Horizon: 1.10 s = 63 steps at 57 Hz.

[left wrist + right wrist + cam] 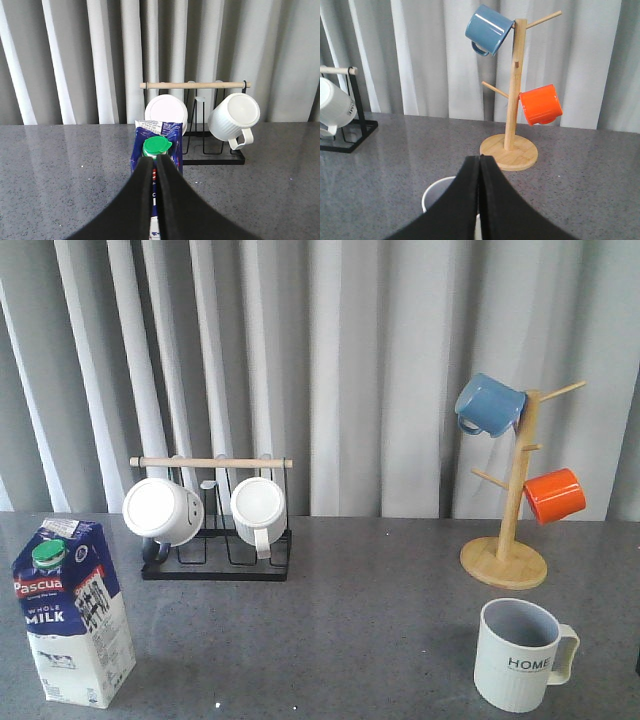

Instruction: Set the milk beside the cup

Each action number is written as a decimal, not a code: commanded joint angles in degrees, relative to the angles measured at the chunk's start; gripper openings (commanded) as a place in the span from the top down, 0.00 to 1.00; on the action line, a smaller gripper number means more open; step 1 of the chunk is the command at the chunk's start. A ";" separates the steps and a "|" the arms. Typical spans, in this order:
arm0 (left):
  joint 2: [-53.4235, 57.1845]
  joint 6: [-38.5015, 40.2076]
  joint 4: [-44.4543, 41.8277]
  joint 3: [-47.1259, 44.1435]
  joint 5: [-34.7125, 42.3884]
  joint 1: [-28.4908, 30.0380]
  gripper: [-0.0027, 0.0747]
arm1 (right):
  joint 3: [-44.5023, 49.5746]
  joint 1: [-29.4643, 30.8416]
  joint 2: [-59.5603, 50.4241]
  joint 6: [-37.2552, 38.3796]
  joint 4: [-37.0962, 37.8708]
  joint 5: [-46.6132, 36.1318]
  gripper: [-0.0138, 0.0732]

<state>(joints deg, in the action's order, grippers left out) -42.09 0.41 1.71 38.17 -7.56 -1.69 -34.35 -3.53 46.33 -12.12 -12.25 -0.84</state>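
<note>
The milk carton [73, 612] stands upright at the near left of the grey speckled worktop [350, 620], well apart from the ribbed "HOME" mug [520, 652] at the near right. Neither arm shows in the front view. In each wrist view the jaws are pressed together with nothing between them: the left gripper [154, 172] sits in front of the carton's green cap [156, 147], the right gripper [480, 170] above the mug's rim [436, 192].

The step in hand looks like the first reach. The gripper should part its jaws wide, take the carton low across its flat sides rather than at the gable, and squeeze gently, since cardboard may buckle. Carry it upright and set it just beside the mug on the side away from the squared handle [566, 654], not touching.

The worktop is smooth and slightly glossy. Behind stand a black wire rack [215, 540] with two white mugs [163, 510] and a bamboo mug tree [512, 500] with a blue mug [489, 405] and an orange mug [554, 495], against pale pleated curtains [350, 360]
</note>
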 commanded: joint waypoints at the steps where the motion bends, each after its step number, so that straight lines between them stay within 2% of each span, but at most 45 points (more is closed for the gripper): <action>1: -0.73 0.78 0.67 2.25 3.27 -0.24 0.91 | -2.29 0.40 -0.15 -3.50 0.62 -3.13 0.77; 4: -0.73 0.89 0.67 2.25 3.35 -0.24 0.87 | -2.30 0.40 -0.15 -3.57 0.46 -3.01 0.72; 8: -1.38 0.84 0.67 2.25 3.41 -0.24 0.78 | -2.30 0.40 0.01 -3.44 0.17 -2.47 0.59; 16: -2.78 0.78 0.67 2.25 4.27 -0.24 0.53 | -2.30 0.40 2.55 -3.44 0.00 -0.76 0.31; 19: -3.27 0.78 0.67 2.25 4.21 -0.24 0.43 | -2.30 0.40 3.62 -3.44 0.00 -0.05 0.23; 24: -4.03 0.78 0.67 2.25 4.26 -0.24 0.30 | -2.30 0.40 5.04 -3.44 0.00 0.21 0.16; 32: -3.93 0.78 0.67 2.25 3.56 -0.24 0.22 | -2.30 0.40 5.38 -3.44 -0.13 0.13 0.16; 55: -3.93 0.72 0.67 2.25 3.68 -0.24 0.22 | -2.30 0.35 5.38 -2.61 -1.10 -1.97 0.20; 63: -3.93 0.72 0.67 2.25 3.68 -0.24 0.22 | -1.34 2.26 7.03 -6.17 1.02 -4.22 0.20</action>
<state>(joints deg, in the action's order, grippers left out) -46.21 0.59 1.80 38.34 -7.82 -1.69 -34.65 -3.06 52.55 -16.11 -12.93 1.47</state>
